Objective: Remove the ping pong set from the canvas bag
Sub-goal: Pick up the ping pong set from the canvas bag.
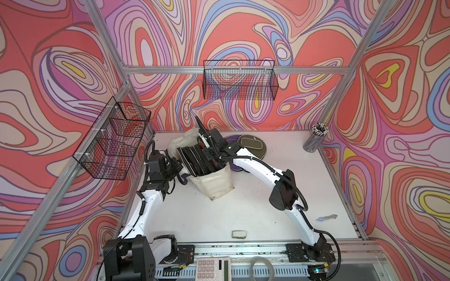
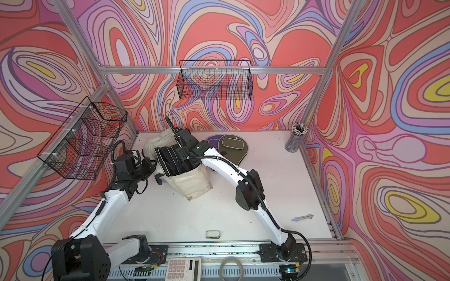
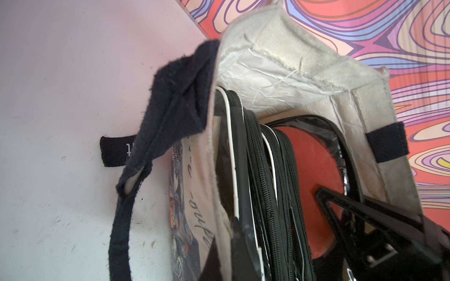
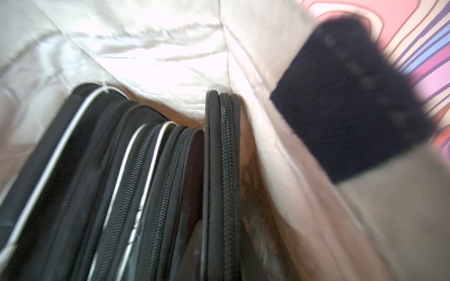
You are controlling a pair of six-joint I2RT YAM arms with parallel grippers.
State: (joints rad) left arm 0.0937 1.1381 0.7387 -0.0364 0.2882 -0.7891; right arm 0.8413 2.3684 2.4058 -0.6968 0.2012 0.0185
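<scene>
Pinching the canvas bag rim far on the table, the closed left gripper should steady it while the right gripper, width unclear, draws one ping pong set inside straight up.

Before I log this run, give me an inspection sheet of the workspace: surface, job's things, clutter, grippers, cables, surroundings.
Surface: white table, lightly speckled.
Job's things: canvas bag standing, open, black zipped cases packed inside; two ping pong sets beside it.
Clutter: calculator, pencil cup, small white object, small grey tool.
Grippers: left gripper shut on the bag's wall; right gripper inside the bag, fingers unclear.
Cables: black hoses along both arms; grey coil at front edge.
Surroundings: swirl-patterned walls, metal frame, two wire baskets.
</scene>
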